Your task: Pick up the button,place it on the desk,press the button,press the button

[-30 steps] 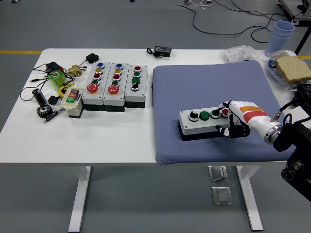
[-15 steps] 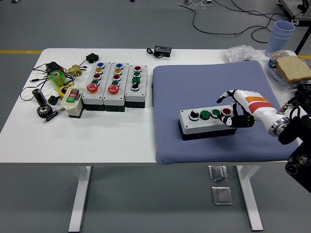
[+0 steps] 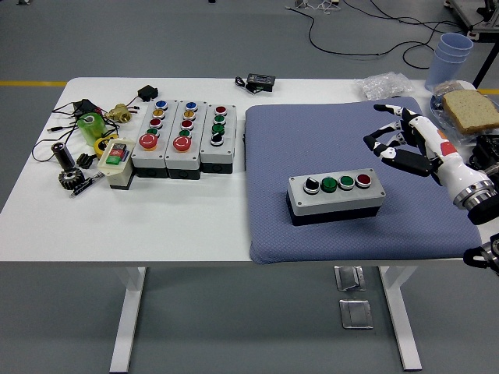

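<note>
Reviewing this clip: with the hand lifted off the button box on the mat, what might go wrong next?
The right robot hand hovers open above and right of the grey button box. Its four buttons sit close together, so a press may catch the wrong one. The box rests on a soft blue mat and might slide when pushed. A slice of bread lies near the arm's path.

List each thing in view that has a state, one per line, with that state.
Right hand: open, fingers spread, raised above the mat, holding nothing.
Button box: flat on the blue mat, untouched.
Three button boxes: side by side on the white table.
Cups: stacked upright.
</note>
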